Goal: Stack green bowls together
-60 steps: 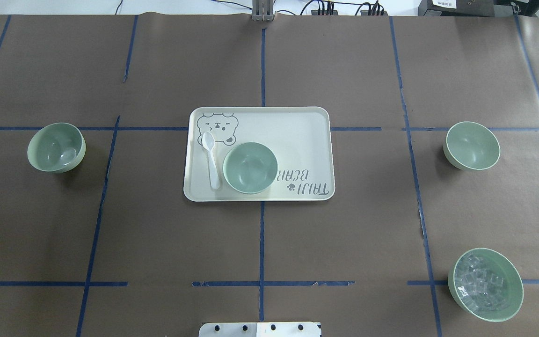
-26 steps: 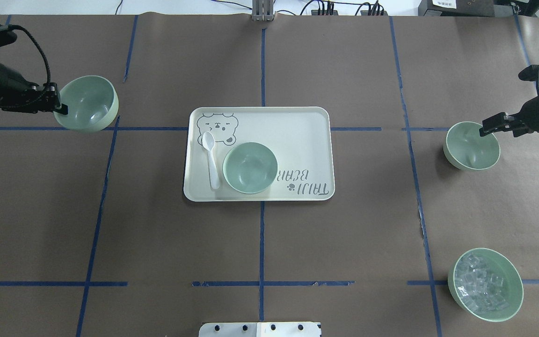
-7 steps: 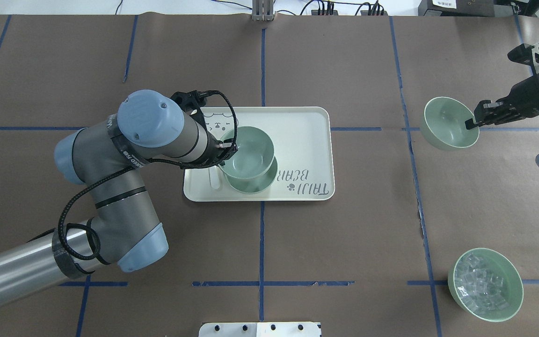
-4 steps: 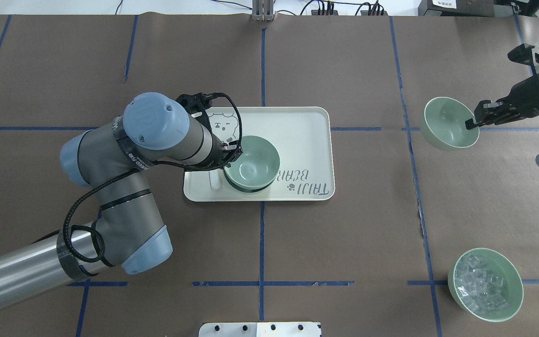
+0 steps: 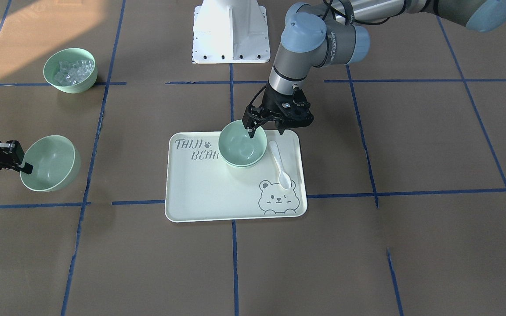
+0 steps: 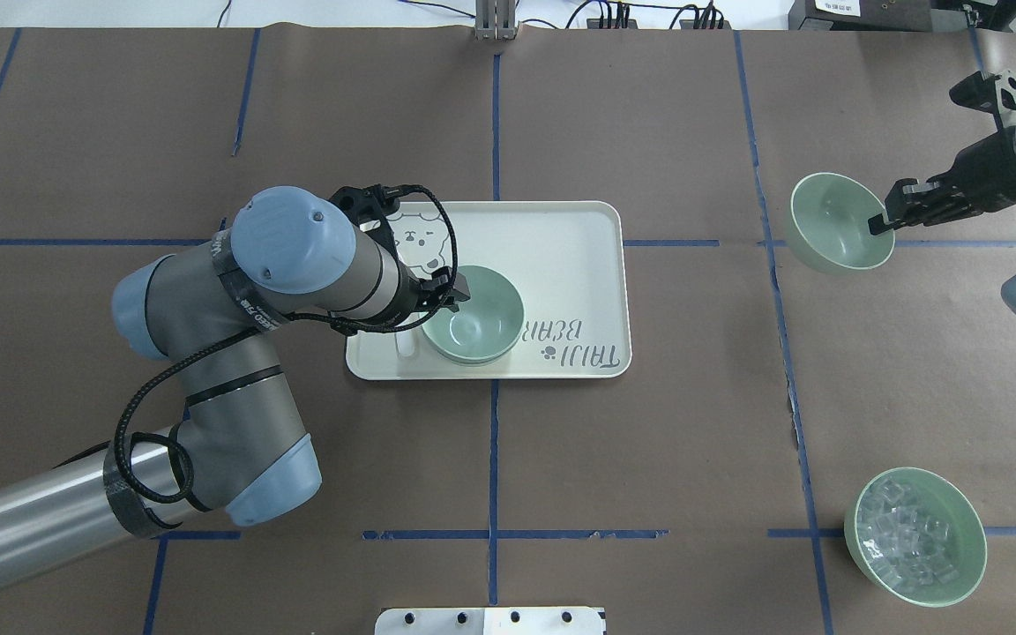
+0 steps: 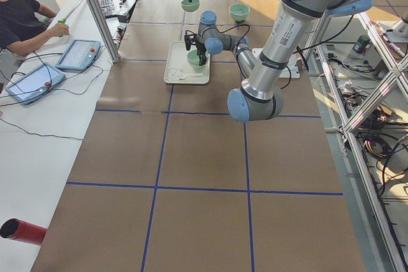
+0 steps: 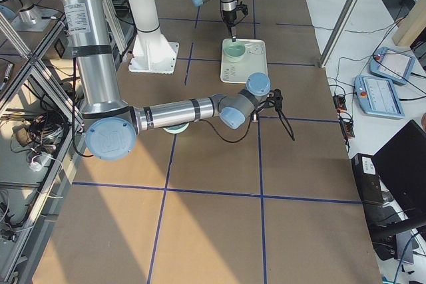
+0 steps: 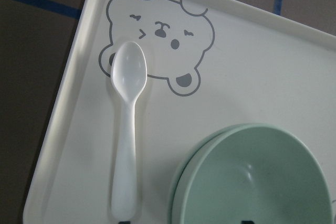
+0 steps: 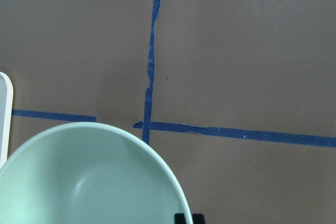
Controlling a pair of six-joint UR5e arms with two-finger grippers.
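Two green bowls sit nested (image 6: 475, 324) on the bear-printed tray (image 6: 561, 256); they also show in the front view (image 5: 242, 148) and the left wrist view (image 9: 257, 182). My left gripper (image 6: 444, 297) is open, its fingers astride the left rim of the top bowl, one inside and one outside (image 5: 266, 130). My right gripper (image 6: 878, 220) is shut on the rim of the third green bowl (image 6: 834, 234) and holds it above the table at the right (image 5: 51, 163). That bowl fills the bottom of the right wrist view (image 10: 84, 182).
A white spoon (image 5: 279, 164) lies on the tray beside the stacked bowls, its handle under my left gripper. A green bowl of clear ice-like cubes (image 6: 914, 536) stands at the near right. Blue tape lines cross the brown table cover.
My left gripper has lowered its bowl into the bowl on the tray and opened. My right gripper has closed on its bowl and lifted it off the table.
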